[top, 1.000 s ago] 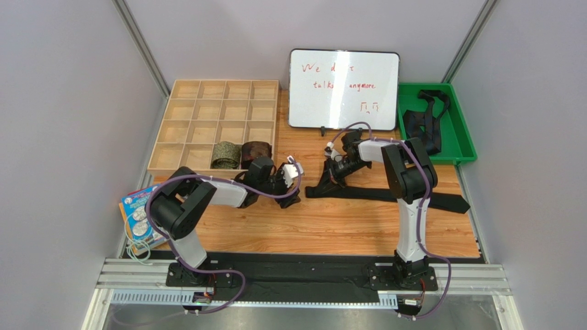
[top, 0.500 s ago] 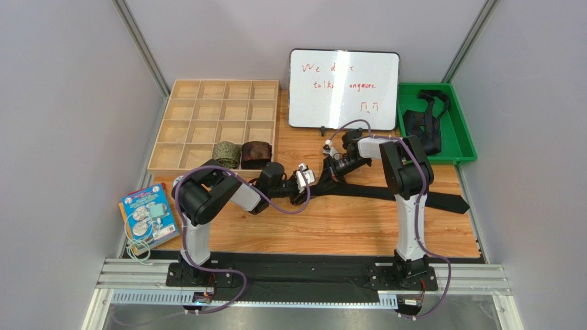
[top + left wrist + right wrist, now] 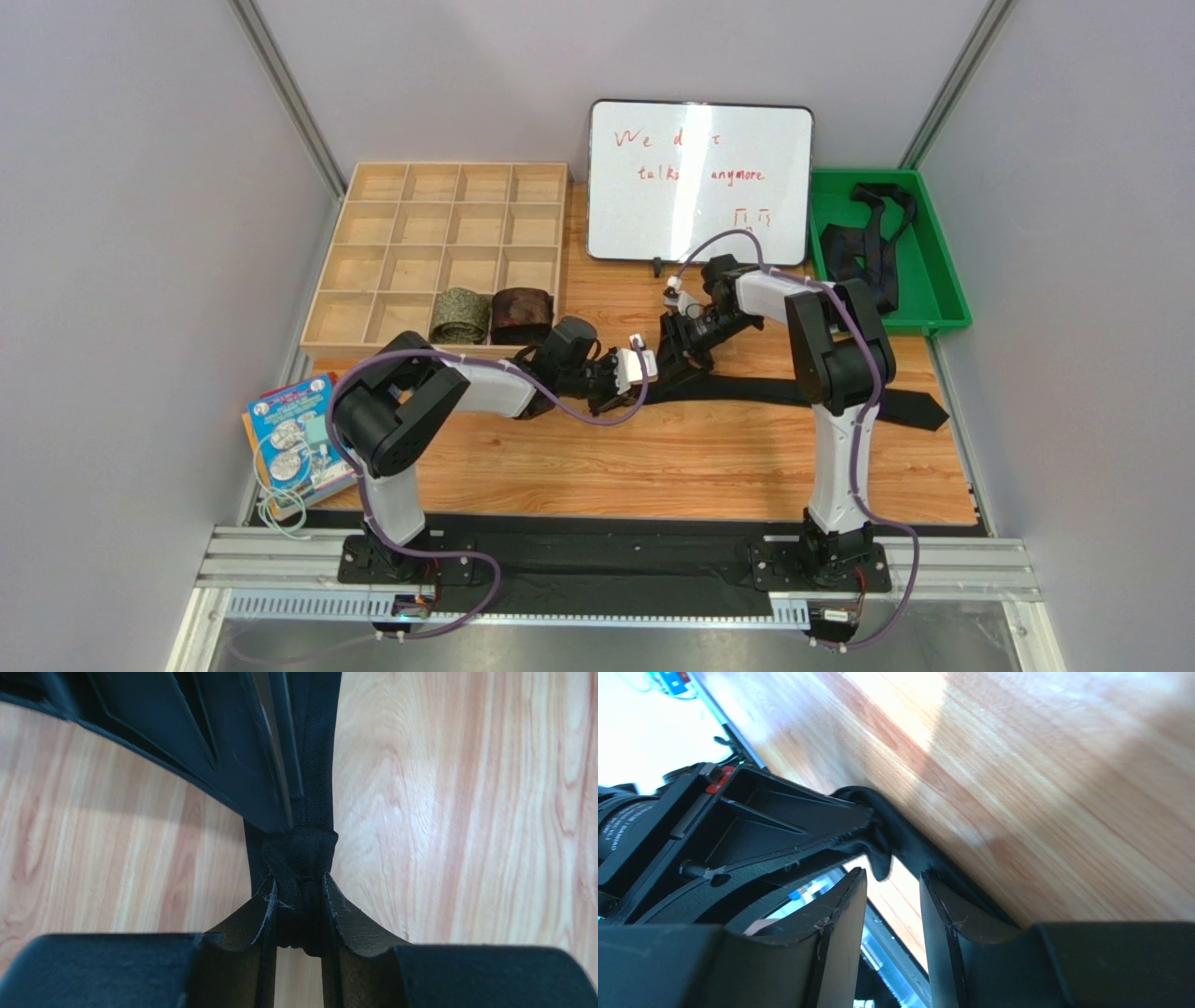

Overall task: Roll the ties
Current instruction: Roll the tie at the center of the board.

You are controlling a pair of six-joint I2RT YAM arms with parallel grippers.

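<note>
Left wrist view: the left gripper (image 3: 300,906) is nearly closed, its two pads pinching the bunched narrow end of a black tie (image 3: 298,847) just above the wooden worktop (image 3: 456,812). Right wrist view shows the right gripper (image 3: 892,913) with its jaws parted and nothing clamped between them. The tie's tip curls just ahead of that gap, gripped by the other gripper's fingers. In the top external view the two grippers meet near the middle of the worktop. From there the tie runs flat to the right, its wide end near the right edge. Farther back, a wooden divided tray (image 3: 372,266) holds an olive-green rolled tie (image 3: 459,314) and a reddish-brown rolled tie (image 3: 522,312) in adjoining compartments of its near row. More black ties (image 3: 859,252) lie heaped in a green bin (image 3: 929,273) at far right, beside a whiteboard (image 3: 699,182).
</note>
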